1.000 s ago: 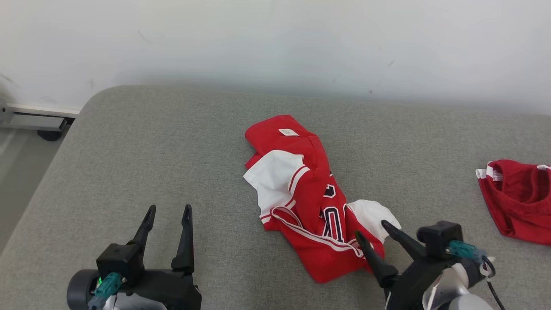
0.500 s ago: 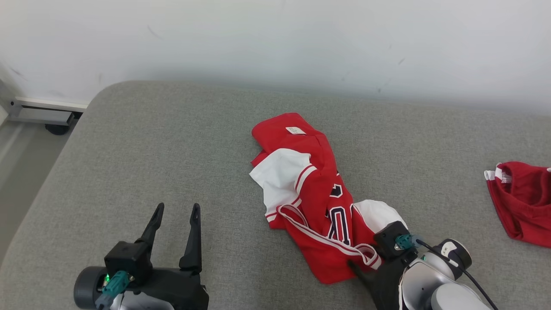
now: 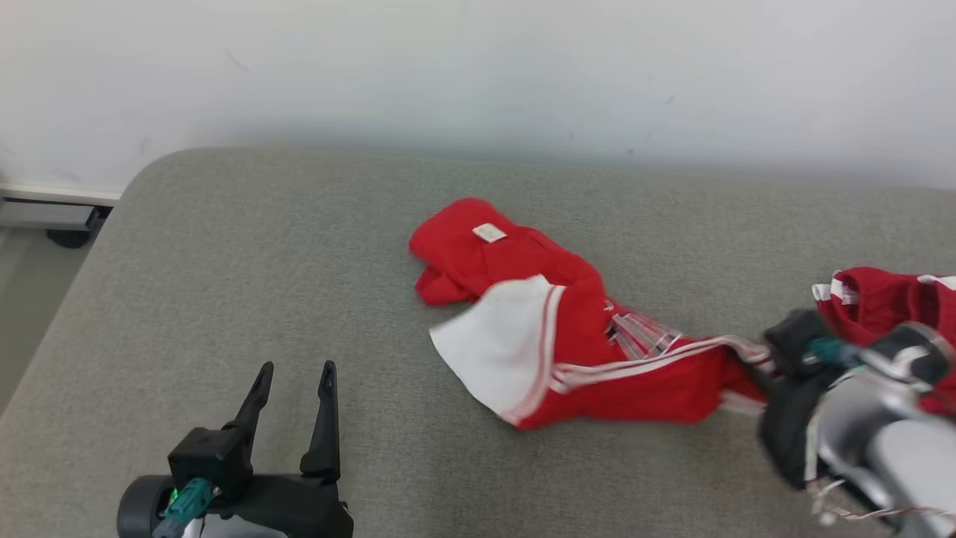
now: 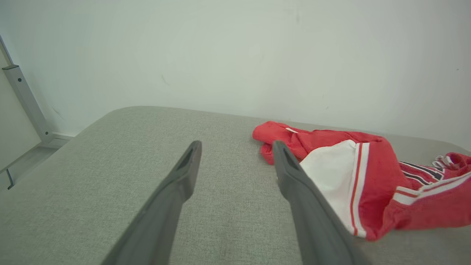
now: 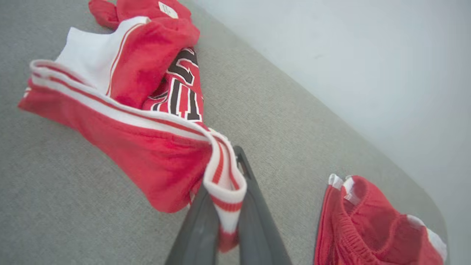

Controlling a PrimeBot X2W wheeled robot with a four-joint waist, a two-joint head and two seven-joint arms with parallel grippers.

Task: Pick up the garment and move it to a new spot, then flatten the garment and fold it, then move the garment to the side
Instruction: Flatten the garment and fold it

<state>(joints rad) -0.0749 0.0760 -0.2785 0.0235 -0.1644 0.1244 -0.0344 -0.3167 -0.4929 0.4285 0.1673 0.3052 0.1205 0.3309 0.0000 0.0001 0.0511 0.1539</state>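
**You are dragging the jersey to the right by its striped hem.**

Your right gripper (image 5: 226,191), which was open beside the crumpled heap a second ago, is now pinching the white-and-red trim. The garment (image 3: 597,351) is stretching out across the middle of the grey padded worktop (image 3: 224,246), so the move to a new spot is getting under way. Your left gripper (image 3: 295,373) is waiting with its fingers spread, touching nothing. The red shorts (image 3: 889,299) are lying just beside your right wrist, so room is running out on that side. The broad bare stretch is lying to the left, before the rounded edge.
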